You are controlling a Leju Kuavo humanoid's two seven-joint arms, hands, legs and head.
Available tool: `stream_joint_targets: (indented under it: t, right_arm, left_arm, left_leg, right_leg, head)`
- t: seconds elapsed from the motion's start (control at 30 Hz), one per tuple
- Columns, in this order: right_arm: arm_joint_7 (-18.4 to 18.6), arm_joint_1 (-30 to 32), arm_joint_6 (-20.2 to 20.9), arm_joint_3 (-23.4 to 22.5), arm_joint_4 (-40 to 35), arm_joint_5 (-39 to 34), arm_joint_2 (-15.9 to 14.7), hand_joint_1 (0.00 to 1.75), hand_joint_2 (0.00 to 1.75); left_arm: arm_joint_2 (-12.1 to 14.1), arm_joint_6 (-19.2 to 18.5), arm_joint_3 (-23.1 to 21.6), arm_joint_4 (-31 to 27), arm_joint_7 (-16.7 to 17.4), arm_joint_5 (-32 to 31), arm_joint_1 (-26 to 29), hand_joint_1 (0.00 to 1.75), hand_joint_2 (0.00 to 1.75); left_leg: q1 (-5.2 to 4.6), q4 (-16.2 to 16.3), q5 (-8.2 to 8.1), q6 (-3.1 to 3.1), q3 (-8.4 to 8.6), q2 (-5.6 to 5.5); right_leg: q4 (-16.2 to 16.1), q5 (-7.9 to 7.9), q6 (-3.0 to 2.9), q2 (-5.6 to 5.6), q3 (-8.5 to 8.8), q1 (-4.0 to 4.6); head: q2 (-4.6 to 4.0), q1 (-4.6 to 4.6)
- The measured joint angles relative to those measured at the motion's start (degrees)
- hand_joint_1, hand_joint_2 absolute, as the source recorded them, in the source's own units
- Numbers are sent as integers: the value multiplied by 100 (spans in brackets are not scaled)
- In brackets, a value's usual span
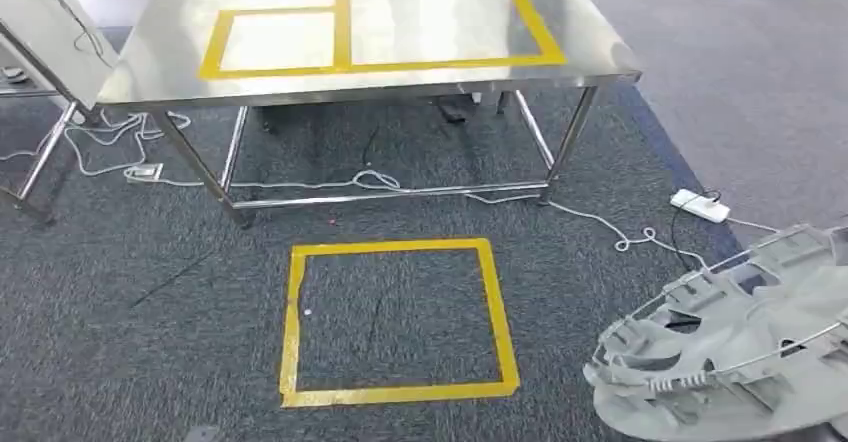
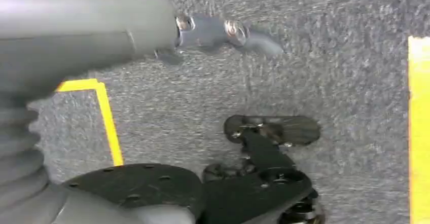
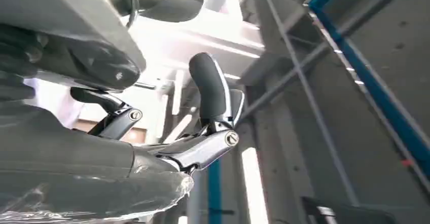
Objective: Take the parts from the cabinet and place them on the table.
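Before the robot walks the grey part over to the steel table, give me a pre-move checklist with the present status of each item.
1. Right hand has the grey part: ok, fingers curl against it in the right wrist view.
2. Grip security: cannot tell, contact is mostly hidden.
3. Left hand free: ok, it hangs over carpet holding nothing.
4. Table top ready: ok, both yellow-taped rectangles are bare.
5. Floor route: not ok, white cables and a power strip lie by the table legs.
6. Standing mark: ok, yellow floor square is unobstructed.
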Motion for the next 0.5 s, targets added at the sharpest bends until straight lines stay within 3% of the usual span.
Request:
stream_joint_targets:
  t: [0.07,0.1,0.13,0.17,0.23,0.27,0.3,0.33,0.43,0.47,0.5]
  right_arm:
    - [-20,37,-59,-2,42,-74,-68,175,175]
    - [-24,47,-96,-2,59,-109,-96,175,175]
    - [-33,51,-137,-2,78,-127,-133,175,175]
    - [-33,52,-162,-2,87,-144,-155,175,175]
    - [-33,59,-223,0,111,-181,-207,175,175]
    - [-35,70,-249,0,127,-203,-229,175,175]
    - [-35,81,-278,4,146,-212,-247,175,175]
    - [-37,105,-295,2,155,-218,-264,175,175]
    - [-44,104,-306,0,170,-210,-280,175,175]
    - [-46,101,-310,-4,170,-210,-293,175,175]
    - [-50,102,-330,-4,173,-212,-301,175,175]
  left_arm:
    - [-2,-11,0,7,0,0,5,0,175]
    - [-2,-13,0,9,4,-2,22,0,175]
    - [-2,-13,0,11,4,-2,32,0,175]
    - [-4,-13,0,20,2,-2,35,0,175]
    - [-2,-11,0,31,-19,-2,32,0,175]
    - [7,-9,2,31,-26,-2,23,0,175]
    - [18,2,0,31,-35,0,15,0,175]
    - [22,2,0,31,-37,0,14,0,175]
    - [57,7,0,31,-39,0,8,0,175]
    - [50,7,0,35,-39,0,0,0,175]
    - [48,7,0,39,-39,0,-13,0,175]
  left_leg:
    - [-3,2,-96,9,78,-18]
    - [-3,2,-143,7,138,-25]
    - [-2,3,-200,3,217,-35]
    - [1,3,-260,-10,298,-48]
    - [11,3,-397,-64,479,-69]
    - [-21,56,-473,-106,542,-75]
    - [-26,28,-503,-123,536,-88]
    - [-32,1,-559,-146,542,-78]
    - [-31,65,-591,-214,578,-72]
    - [-28,296,-622,-261,466,-46]
    - [-12,702,-731,-300,207,-43]
  right_leg:
    - [728,-419,35,0,-572,3]
    - [775,-471,48,0,-697,2]
    - [621,-383,56,0,-717,1]
    - [306,-150,64,0,-652,-2]
    - [-650,625,84,1,-378,-18]
    - [-913,867,45,-17,-342,-9]
    - [-879,677,-91,-15,-334,-4]
    - [-876,796,-113,-5,-294,4]
    - [-897,750,-212,2,-228,-35]
    - [-914,719,-235,-4,-183,-39]
    - [-926,689,-256,-15,-142,-42]
  head:
    - [0,9]
    - [0,15]
    - [0,9]
    - [0,20]
    - [0,24]
    - [0,28]
    - [-2,29]
    - [0,9]
    - [0,9]
    - [0,-7]
    - [-2,-33]
